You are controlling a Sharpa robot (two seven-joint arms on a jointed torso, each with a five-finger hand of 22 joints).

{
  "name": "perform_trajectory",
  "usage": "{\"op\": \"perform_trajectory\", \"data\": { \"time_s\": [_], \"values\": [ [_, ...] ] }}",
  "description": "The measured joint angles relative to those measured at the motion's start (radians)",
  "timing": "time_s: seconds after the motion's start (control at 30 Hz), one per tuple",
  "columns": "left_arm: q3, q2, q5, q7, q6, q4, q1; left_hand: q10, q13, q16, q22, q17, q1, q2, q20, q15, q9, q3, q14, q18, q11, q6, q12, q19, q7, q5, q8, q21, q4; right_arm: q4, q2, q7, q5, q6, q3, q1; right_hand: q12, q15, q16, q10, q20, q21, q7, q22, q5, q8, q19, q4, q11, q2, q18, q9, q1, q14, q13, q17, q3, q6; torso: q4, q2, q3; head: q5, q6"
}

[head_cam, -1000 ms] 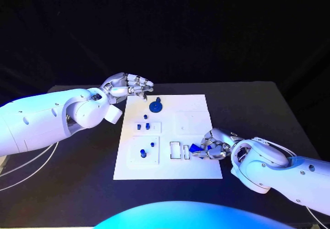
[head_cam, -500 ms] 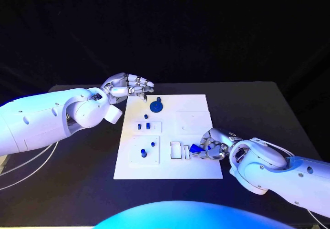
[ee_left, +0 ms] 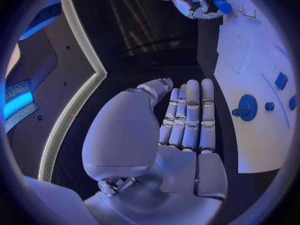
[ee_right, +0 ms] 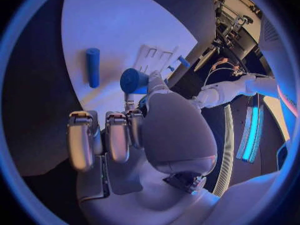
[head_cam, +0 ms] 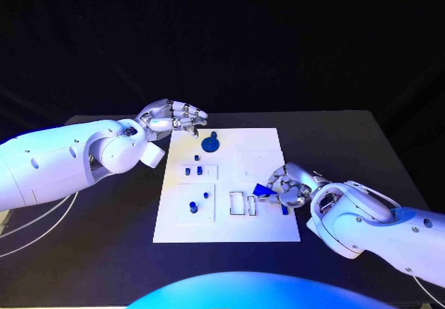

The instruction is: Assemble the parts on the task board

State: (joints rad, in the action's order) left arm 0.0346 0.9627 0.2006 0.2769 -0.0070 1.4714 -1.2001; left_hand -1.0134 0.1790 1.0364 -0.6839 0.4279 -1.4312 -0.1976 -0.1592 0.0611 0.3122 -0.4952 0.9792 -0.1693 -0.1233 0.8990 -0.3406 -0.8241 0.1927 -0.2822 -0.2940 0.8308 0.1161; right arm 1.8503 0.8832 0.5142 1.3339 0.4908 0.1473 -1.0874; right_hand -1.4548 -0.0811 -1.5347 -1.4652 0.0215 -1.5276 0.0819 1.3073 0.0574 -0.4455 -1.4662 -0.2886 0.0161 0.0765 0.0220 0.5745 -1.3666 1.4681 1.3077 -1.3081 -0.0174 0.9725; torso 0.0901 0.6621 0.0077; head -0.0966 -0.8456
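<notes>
- Right now your right hand sits at the task board near its right edge, fingers wrapped round a blue part that pokes out toward the slotted block.
- From the right wrist view you can see that same part as a blue round-ended piece pinched at the fingertips, lifted well above the board; a blue cylinder lies loose on the board beyond it.
- Your left hand hangs just off the board's far left corner, fingers part open and grasping nothing; the left wrist view shows them held out fairly straight.
- On the board you can count parts that look seated: a round blue disc with a knob near the far edge, a small peg below it, two short pieces in a raised square, and two pieces in the larger square nearer you.
- Judging by that, you are somewhere in the middle: several parts are in place, the held one is not yet in, and the loose cylinder remains.
- You cannot tell from these views which slot the held part belongs in.
</notes>
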Motion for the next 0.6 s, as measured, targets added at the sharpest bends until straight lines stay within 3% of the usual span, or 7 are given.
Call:
{"op": "perform_trajectory", "data": {
  "time_s": [0.3, 0.47, 0.6],
  "values": [
    [0.000, -0.001, 0.000, -0.001, 0.001, 0.000, 0.000, 0.000, 0.000, 0.000, 0.000, 0.000, 0.000, 0.000, 0.000, 0.000, 0.000, 0.000, 0.000, 0.000, 0.000, 0.000, 0.000, 0.000, 0.000, 0.000, 0.000, 0.000, 0.000, 0.004, -0.035, -0.024, -0.087, 0.027, 0.001, -0.010, 0.000, 0.000, 0.000, 0.000, 0.000, 0.000, 0.001, 0.001, -0.004, 0.000, 0.000, -0.003, 0.000, -0.005, 0.000, -0.005, 0.005, 0.000, 0.000, 0.000, -0.003, 0.001, 0.0000, 0.000, 0.0006, -0.004, 0.001],
    [0.000, -0.002, 0.000, -0.002, 0.002, 0.000, 0.000, 0.000, 0.000, 0.000, 0.000, 0.000, 0.000, 0.000, 0.000, 0.000, 0.000, 0.000, 0.000, 0.000, 0.000, 0.000, 0.000, 0.000, 0.000, 0.000, 0.000, 0.000, 0.000, -0.016, -0.077, -0.026, -0.117, 0.024, 0.004, -0.004, 0.000, 0.000, 0.000, 0.000, 0.000, 0.000, 0.005, 0.001, -0.001, 0.000, 0.000, -0.003, 0.000, -0.044, 0.000, -0.009, 0.044, 0.000, 0.000, 0.000, -0.003, 0.004, -0.0007, 0.001, 0.0012, -0.006, -0.003],
    [0.000, -0.003, 0.000, -0.002, 0.002, 0.001, 0.000, 0.000, 0.000, 0.000, 0.002, 0.001, 0.000, 0.000, 0.000, 0.000, 0.000, 0.000, 0.000, 0.000, 0.000, 0.000, 0.000, 0.000, 0.000, 0.000, 0.000, 0.000, 0.000, -0.032, -0.107, -0.020, -0.130, 0.022, 0.007, 0.001, -0.005, 0.000, 0.000, 0.000, 0.000, -0.004, 0.008, 0.001, 0.001, 0.000, 0.000, -0.004, 0.000, -0.049, 0.000, -0.009, 0.072, 0.000, 0.000, 0.000, 0.003, 0.006, -0.0020, 0.001, 0.0008, -0.005, -0.004]
  ]
}}
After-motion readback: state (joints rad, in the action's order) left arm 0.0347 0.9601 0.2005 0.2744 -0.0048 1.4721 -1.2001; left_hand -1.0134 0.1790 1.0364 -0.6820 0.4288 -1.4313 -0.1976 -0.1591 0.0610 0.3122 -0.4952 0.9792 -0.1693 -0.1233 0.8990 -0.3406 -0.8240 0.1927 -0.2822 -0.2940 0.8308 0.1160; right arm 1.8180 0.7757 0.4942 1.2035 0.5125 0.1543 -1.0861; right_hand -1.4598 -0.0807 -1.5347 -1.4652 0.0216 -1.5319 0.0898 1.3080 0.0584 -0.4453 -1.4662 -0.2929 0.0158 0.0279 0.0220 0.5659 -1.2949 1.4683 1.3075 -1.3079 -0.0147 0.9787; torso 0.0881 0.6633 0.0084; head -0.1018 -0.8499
